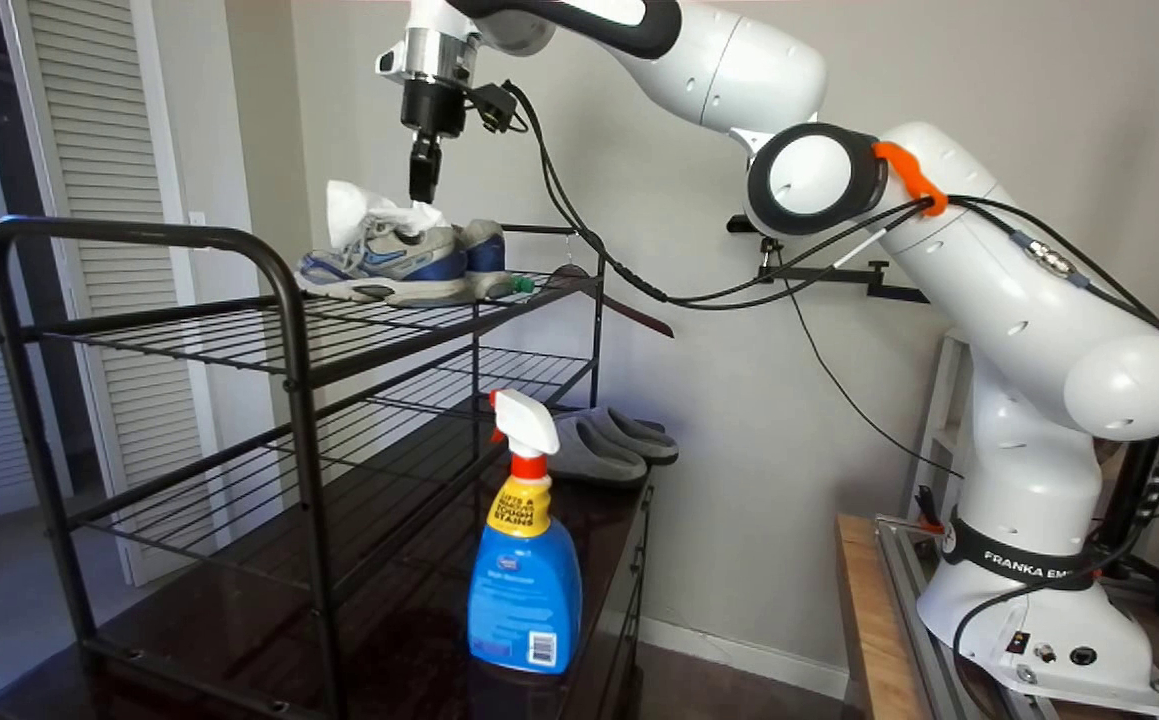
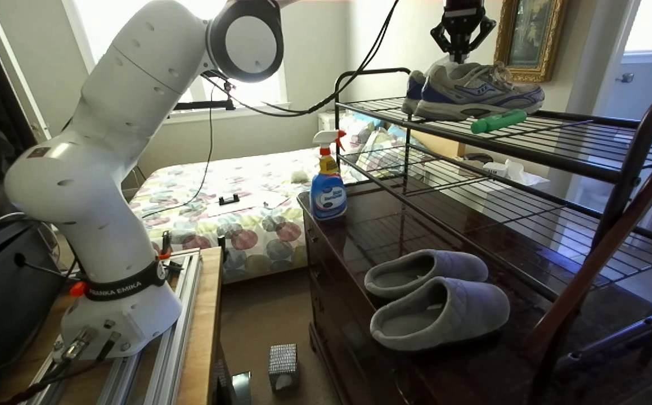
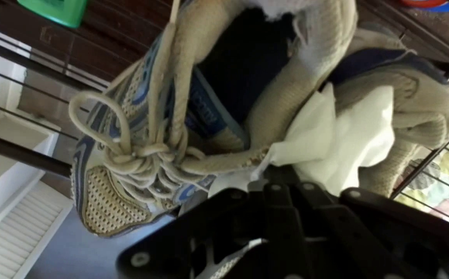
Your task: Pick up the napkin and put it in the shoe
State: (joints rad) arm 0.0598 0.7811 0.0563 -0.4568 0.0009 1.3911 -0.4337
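The white crumpled napkin [image 3: 336, 135] is pinched between my gripper's closed black fingers [image 3: 282, 174]. In the wrist view it spreads beside the collar of the nearer grey and blue shoe [image 3: 131, 186] and over part of the second shoe [image 3: 422, 93]. The nearer shoe's dark opening lies left of the napkin. In an exterior view the napkin [image 1: 351, 212] stands up above the shoes [image 1: 419, 255], with the gripper [image 1: 423, 198] pointing down just over them. In an exterior view the gripper [image 2: 459, 59] is directly above the shoe's collar [image 2: 472, 93], and the napkin is mostly hidden.
The shoes stand on the top shelf of a black wire rack [image 1: 304, 370], with a green object [image 2: 498, 121] beside them. A spray bottle [image 1: 524, 590] and grey slippers [image 2: 438, 315] stand on the dark dresser below. A brown hanger [image 2: 601, 253] leans against the rack.
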